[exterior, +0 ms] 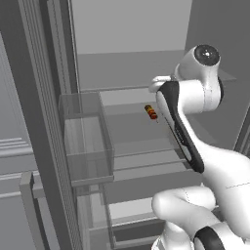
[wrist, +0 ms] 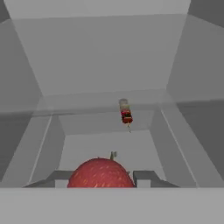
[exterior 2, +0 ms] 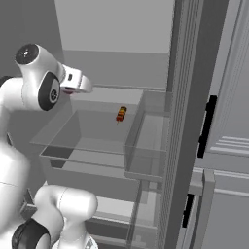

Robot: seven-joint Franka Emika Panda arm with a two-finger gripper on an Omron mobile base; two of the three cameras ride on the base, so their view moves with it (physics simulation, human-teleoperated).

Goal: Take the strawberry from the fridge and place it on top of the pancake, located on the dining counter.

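Between my claw's [wrist: 101, 178] two dark fingertips [wrist: 144, 177] I have the strawberry [wrist: 100, 173] clamped: a round, red fruit with a finely dimpled skin, low in my hand view. Beyond it stretches a pale grey shelf [wrist: 109, 140] inside the fridge [exterior: 127, 63], smooth and flat, and farther back on it lies a small elongated item banded orange-red and dark [wrist: 126, 114]. From my left base view, a clear boxy door bin [exterior: 88, 141] hangs beside the shelves.

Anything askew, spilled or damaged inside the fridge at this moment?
Nothing stands out. The strawberry sits between the gripper fingertips, the banded item lies on a fridge shelf, and the clear door bin looks intact. No spill shows.
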